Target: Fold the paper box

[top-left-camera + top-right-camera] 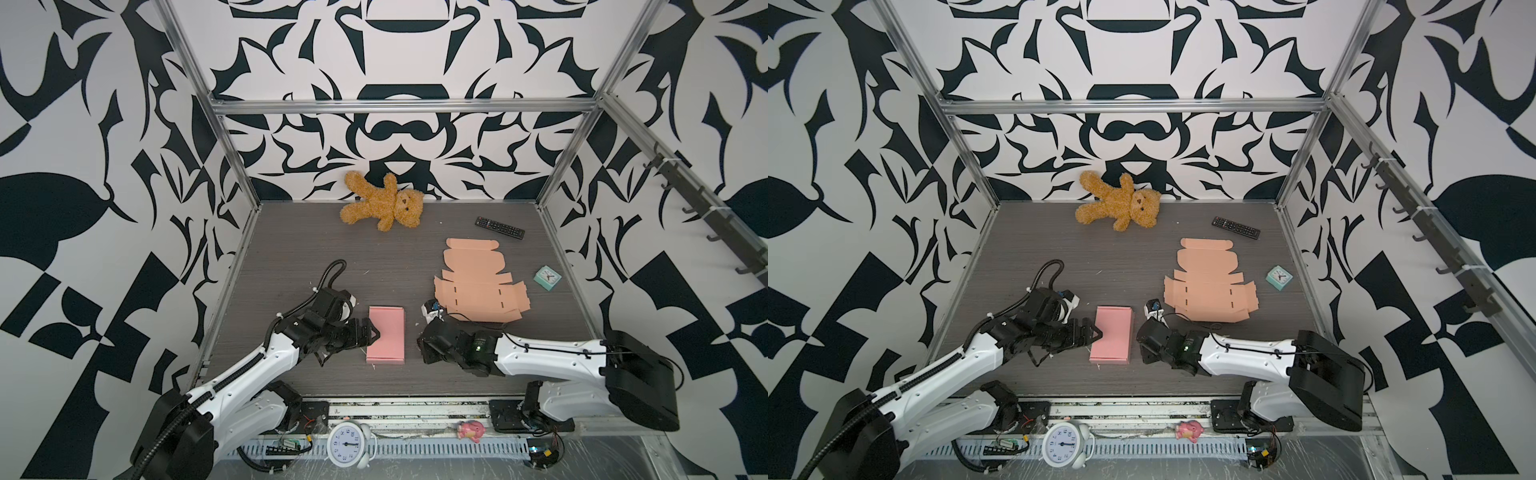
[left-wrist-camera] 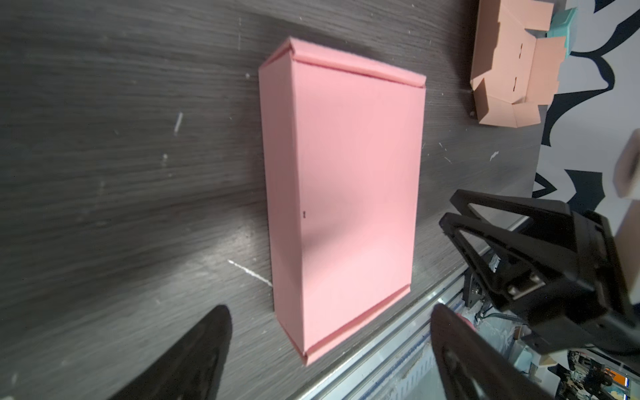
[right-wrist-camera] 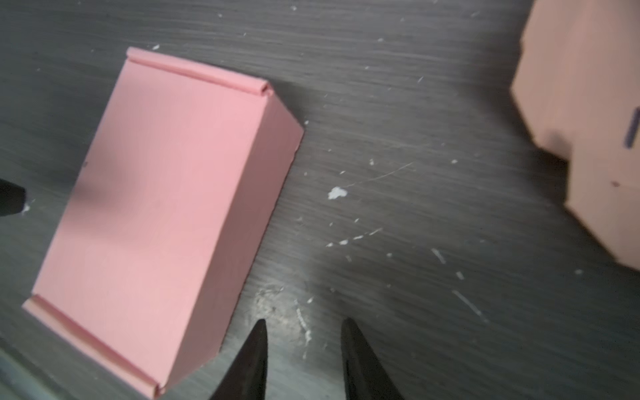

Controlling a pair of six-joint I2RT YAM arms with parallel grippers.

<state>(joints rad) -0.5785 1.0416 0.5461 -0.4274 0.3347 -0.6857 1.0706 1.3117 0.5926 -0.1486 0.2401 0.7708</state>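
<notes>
Seemingly done: pink box (image 1: 385,334) closed up

Finds pink box lying flat on table (image 1: 316,257), near front edge, between the two arms; turns up in both top views and both wrist views. Shows lid down, side walls up, rolled edges tucked at both short ends; no loose flap visible anywhere. Judges folding itself complete, or very close.

Reads left gripper (image 1: 374,333) as spread wide, tips right at box's left long edge, pinching nothing; cannot tell from top views whether touching. Reads right gripper (image 3: 304,322) as partly apart, nothing between fingers, just beside box's right long side over bare table, not touching.

Notes peach blank (image 1: 478,286) flat and unfolded further back on right, well apart from pink box; cannot tell whether part of same job. Also logs teddy bear (image 1: 384,203), remote (image 1: 500,227) and small teal clock (image 1: 547,277) toward back and right, all clear of work area.

Leaves, by judgement: getting both arms clear, maybe one last press on lid if not fully seated. Cannot check seating from these angles.
</notes>
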